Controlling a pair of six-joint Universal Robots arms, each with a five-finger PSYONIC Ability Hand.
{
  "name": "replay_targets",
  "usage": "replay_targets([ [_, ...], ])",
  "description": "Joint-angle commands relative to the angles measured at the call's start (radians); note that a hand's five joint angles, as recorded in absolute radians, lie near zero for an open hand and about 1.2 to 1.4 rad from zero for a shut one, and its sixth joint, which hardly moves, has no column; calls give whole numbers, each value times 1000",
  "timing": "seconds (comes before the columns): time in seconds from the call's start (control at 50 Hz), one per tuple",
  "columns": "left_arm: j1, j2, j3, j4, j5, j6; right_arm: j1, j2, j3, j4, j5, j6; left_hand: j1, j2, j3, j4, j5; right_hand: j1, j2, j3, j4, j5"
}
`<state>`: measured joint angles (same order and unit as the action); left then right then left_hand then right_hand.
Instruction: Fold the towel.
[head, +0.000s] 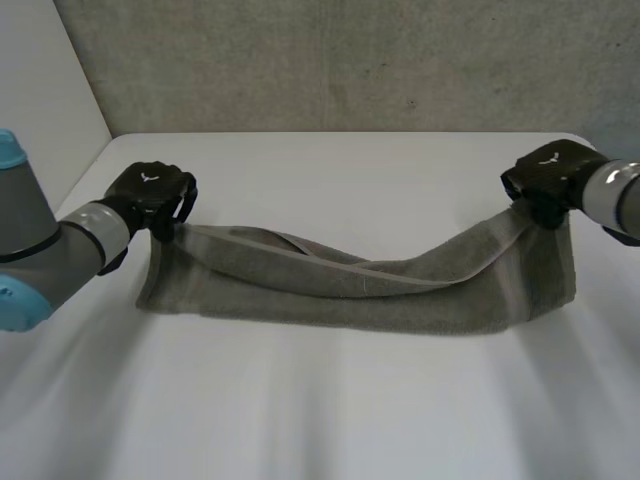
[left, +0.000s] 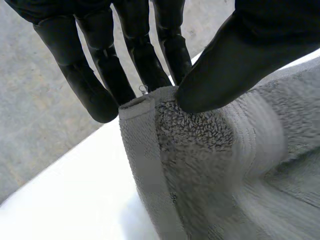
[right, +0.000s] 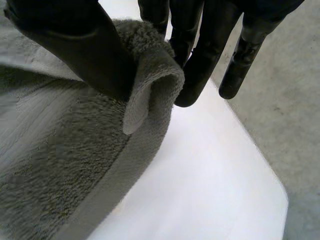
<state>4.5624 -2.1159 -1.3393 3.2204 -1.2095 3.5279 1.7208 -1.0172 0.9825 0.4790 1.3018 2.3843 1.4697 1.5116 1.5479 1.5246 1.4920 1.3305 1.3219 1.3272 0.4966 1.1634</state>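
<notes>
White table (head: 320, 430): bare surface nearest the camera; the work is borne on its middle.

Towel (head: 350, 290): grey terry with a woven band near each end. It is laid out as a long strip, with its long axis running side to side across the table from one hand to the other. Both ends are raised off the table, the middle is sagged down onto it, and a lower layer is spread toward the camera.

Left arm (head: 40, 250), right arm (head: 620, 195): one is stationed at each end of the strip, and neither is placed nearer the towel than the other.

Left hand (head: 150, 195): closed on the towel's left-end corner, which is pinched between thumb (left: 235, 65) and fingers (left: 95, 90).

Right hand (head: 548, 175): closed on the right-end corner, where the rolled edge is nipped between thumb (right: 85, 50) and fingers (right: 200, 65).

Governing relation: the towel is stretched crosswise between the two grips, so the next fold is judged to depend on both hands being moved together, either toward the near edge or toward each other.
</notes>
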Motion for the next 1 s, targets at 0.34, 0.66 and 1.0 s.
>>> replay_targets([
  [0.34, -88, 129, 413, 314, -251, -279, 63, -144, -39, -690, 140, 299, -73, -115, -152, -128, -270, 66, 74, 69, 900, 58],
  [0.66, -47, 145, -205, 320, -64, -253, 52, -118, 283, -283, -6, 233, -73, -115, -152, -128, -270, 66, 74, 69, 900, 58],
  [1.0, 41, 128, -432, 323, 44, -20, 0, -14, 447, -322, -6, 188, -73, -115, -152, -128, -270, 66, 74, 69, 900, 58],
])
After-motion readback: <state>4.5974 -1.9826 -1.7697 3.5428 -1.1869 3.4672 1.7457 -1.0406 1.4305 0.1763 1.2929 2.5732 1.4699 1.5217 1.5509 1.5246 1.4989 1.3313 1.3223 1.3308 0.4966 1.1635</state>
